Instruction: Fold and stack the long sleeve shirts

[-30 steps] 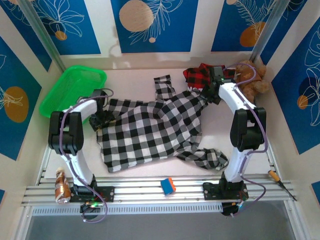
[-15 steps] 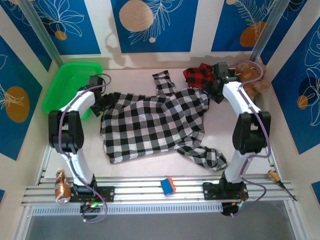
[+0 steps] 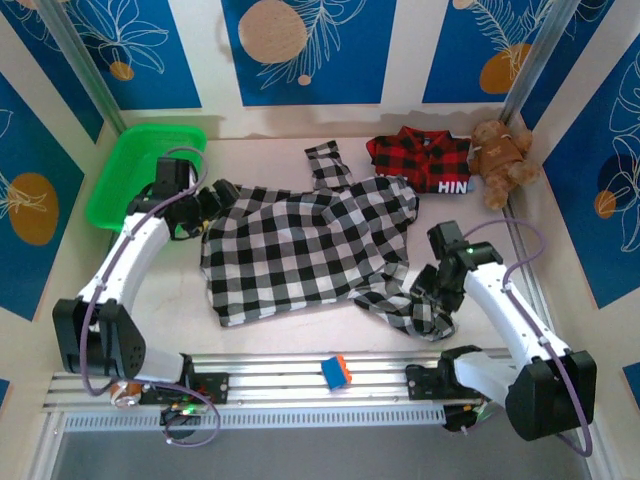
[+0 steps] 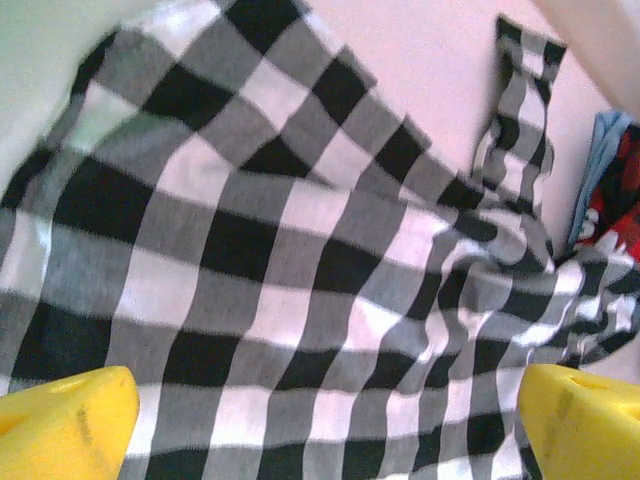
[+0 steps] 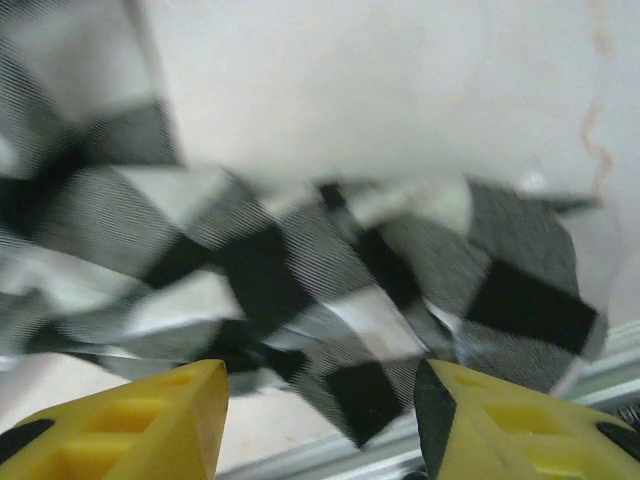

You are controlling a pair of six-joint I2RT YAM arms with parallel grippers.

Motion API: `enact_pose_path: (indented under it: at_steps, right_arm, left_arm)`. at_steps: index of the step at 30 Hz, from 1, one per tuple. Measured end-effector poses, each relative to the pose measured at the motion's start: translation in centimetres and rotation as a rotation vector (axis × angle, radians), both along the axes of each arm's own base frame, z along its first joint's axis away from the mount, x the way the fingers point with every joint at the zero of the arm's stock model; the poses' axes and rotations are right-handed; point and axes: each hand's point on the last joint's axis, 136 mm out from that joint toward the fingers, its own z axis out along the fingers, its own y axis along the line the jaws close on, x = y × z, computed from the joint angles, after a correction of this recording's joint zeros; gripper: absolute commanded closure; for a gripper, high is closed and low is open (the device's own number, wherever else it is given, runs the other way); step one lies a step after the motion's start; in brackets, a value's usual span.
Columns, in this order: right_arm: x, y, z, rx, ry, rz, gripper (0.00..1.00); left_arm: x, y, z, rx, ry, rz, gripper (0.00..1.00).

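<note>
The black-and-white checked shirt (image 3: 300, 245) lies spread in the middle of the table, one sleeve (image 3: 328, 163) pointing to the back and the other bunched at the near right (image 3: 412, 308). The red-and-black plaid shirt (image 3: 418, 160) lies folded at the back right, its black band of white letters showing. My left gripper (image 3: 207, 200) hovers wide open at the checked shirt's back-left hem corner. In its wrist view the checked cloth (image 4: 300, 250) spreads beneath the gripper (image 4: 325, 430). My right gripper (image 3: 432, 290) stands open just above the bunched sleeve (image 5: 330, 290), holding nothing.
A green basket (image 3: 135, 175) sits at the back left, close behind the left arm. A brown teddy bear (image 3: 500, 158) sits against the back right corner beside the plaid shirt. A small blue and orange object (image 3: 336, 371) lies on the front rails.
The right arm swung from the back by the plaid shirt down to the near-right sleeve and its jaws opened. The left gripper opened wider and rose. The checked shirt now lies flatter.
</note>
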Motion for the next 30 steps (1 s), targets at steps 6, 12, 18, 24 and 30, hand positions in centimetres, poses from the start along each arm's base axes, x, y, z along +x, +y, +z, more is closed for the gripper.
enact_pose_path:
  at_steps: [6, 12, 18, 24, 30]
  right_arm:
    - [-2.3, 1.7, -3.0, -0.025, 0.129, 0.043, 0.58]
    - [-2.8, 3.7, -5.5, -0.062, 0.215, 0.102, 0.94]
    - [-3.3, 6.5, -5.7, -0.051, 0.226, 0.202, 1.0]
    - [-5.4, 10.6, -5.1, 0.033, 0.233, 0.284, 1.0]
    - [-7.6, 13.2, -3.7, 0.1, 0.258, 0.318, 0.51]
  left_arm:
    - [-5.2, -0.5, -1.2, 0.003, 0.044, -0.033, 0.03]
    - [-10.6, 0.7, -2.9, 0.027, 0.103, -0.019, 0.03]
    - [-13.9, 1.7, -4.6, 0.046, 0.162, 0.02, 0.03]
    - [-15.5, 2.2, -6.2, 0.053, 0.223, 0.047, 0.03]
    - [-16.2, 2.7, -6.9, 0.081, 0.258, 0.061, 0.03]
